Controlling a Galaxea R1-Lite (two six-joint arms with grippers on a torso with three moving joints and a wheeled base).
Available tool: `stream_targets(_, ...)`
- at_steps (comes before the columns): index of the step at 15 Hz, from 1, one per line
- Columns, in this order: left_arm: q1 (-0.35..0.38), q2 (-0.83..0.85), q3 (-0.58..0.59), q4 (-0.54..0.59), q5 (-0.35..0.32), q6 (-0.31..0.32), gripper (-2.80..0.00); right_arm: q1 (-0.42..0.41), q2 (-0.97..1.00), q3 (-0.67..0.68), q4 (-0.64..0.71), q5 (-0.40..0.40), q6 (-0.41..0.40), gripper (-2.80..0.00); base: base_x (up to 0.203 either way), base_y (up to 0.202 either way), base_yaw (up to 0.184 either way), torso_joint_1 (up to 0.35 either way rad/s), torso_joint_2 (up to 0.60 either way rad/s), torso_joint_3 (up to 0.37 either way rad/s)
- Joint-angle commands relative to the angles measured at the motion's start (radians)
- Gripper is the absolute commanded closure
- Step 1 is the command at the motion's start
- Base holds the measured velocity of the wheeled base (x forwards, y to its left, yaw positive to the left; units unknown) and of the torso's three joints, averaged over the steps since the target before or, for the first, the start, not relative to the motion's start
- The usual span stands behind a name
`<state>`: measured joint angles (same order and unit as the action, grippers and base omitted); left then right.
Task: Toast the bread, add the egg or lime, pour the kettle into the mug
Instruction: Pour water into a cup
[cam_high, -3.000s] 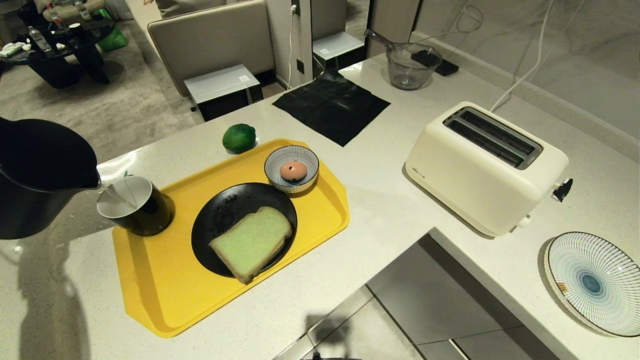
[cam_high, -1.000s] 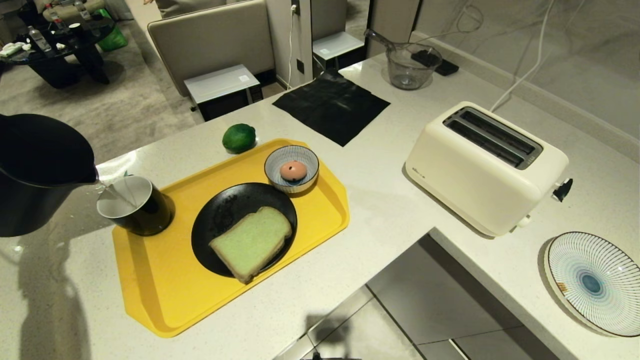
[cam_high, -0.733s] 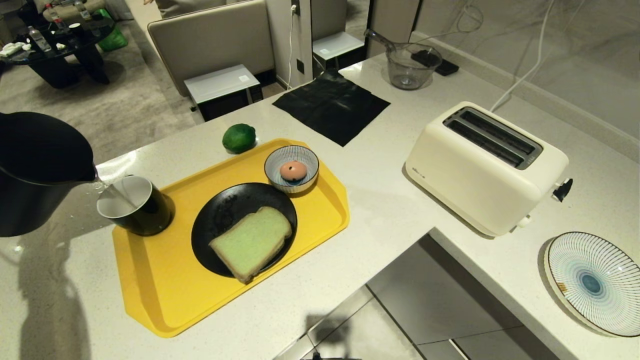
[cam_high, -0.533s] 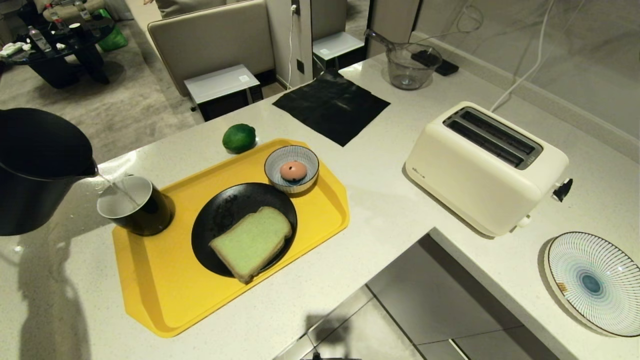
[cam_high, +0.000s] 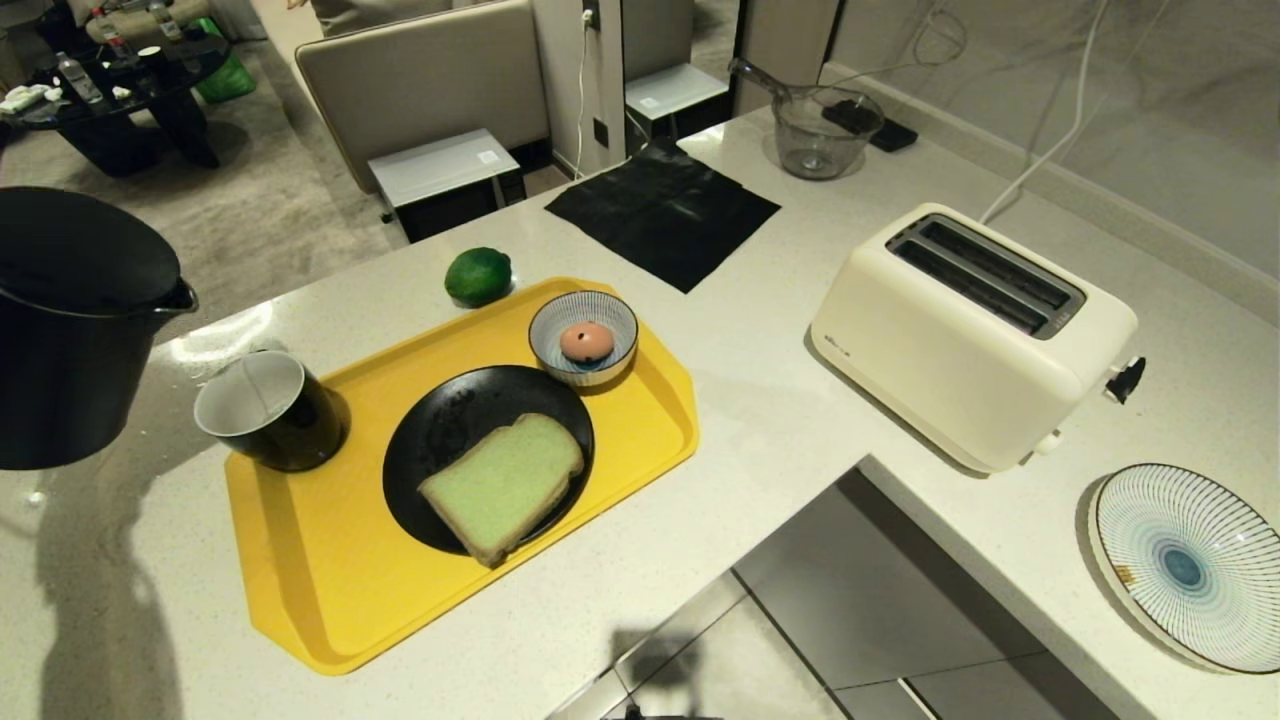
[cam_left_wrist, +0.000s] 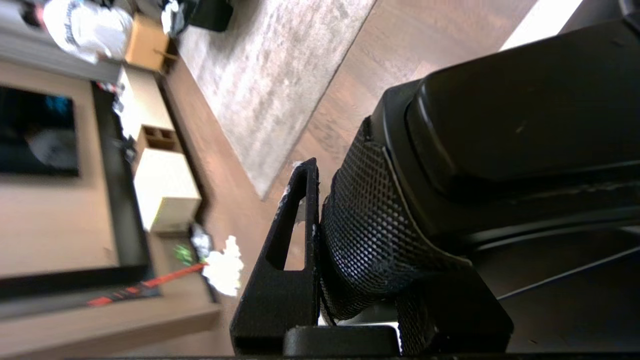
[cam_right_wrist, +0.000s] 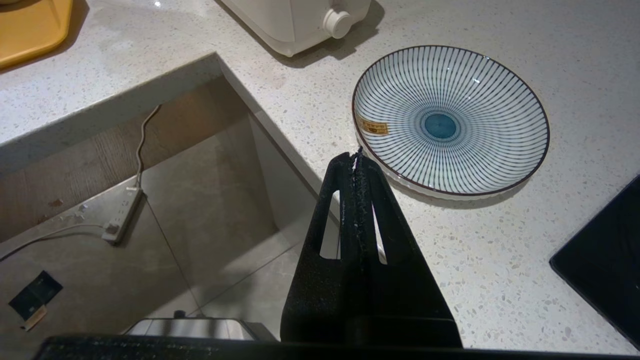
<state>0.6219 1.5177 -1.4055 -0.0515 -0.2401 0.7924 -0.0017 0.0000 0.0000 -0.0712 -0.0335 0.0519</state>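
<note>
At the left edge of the head view the black kettle (cam_high: 75, 320) hangs nearly upright above the counter, its spout a little above and left of the mug (cam_high: 268, 410). In the left wrist view my left gripper (cam_left_wrist: 350, 210) is shut on the kettle's textured handle (cam_left_wrist: 380, 235). The black mug, white inside, stands on the yellow tray (cam_high: 330, 590). On a black plate (cam_high: 440, 420) lies the green bread (cam_high: 503, 485). A striped bowl (cam_high: 583, 312) holds the pink egg (cam_high: 587, 341). The lime (cam_high: 478, 275) sits behind the tray. My right gripper (cam_right_wrist: 357, 160) is shut and empty.
A cream toaster (cam_high: 975, 330) with empty slots stands on the right counter, and a striped plate (cam_high: 1185, 565) lies nearer the front. Behind are a black mat (cam_high: 665, 210) and a glass jug (cam_high: 820, 130). The counter is L-shaped, with open floor (cam_high: 850, 620) between its arms.
The kettle has tipped back from its pouring tilt towards upright. Its spout has risen away from the mug, and the stream into the mug has stopped.
</note>
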Motion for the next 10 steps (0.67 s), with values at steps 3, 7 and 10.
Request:
stream_targets(3,0.006,-0.03,0.009,-0.001,0.002,-0.138,0.0,0.0,0.002,0.026,-0.001,0.0,0.0,0.0,0.0,0.0,0.0,0.0,0.0,0.0)
stream_targets(7,0.033,-0.053,0.017,-0.014,0.001,-0.192,0.0,0.0,0.002,0.026,-0.001,0.0,0.0,0.0,0.0,0.0,0.0,0.0,0.0,0.0)
stream_targets(10,0.061,-0.075,0.017,-0.01,0.003,-0.271,0.0,0.0,0.002,0.026,-0.001,0.0,0.0,0.0,0.0,0.0,0.0,0.0,0.0,0.0)
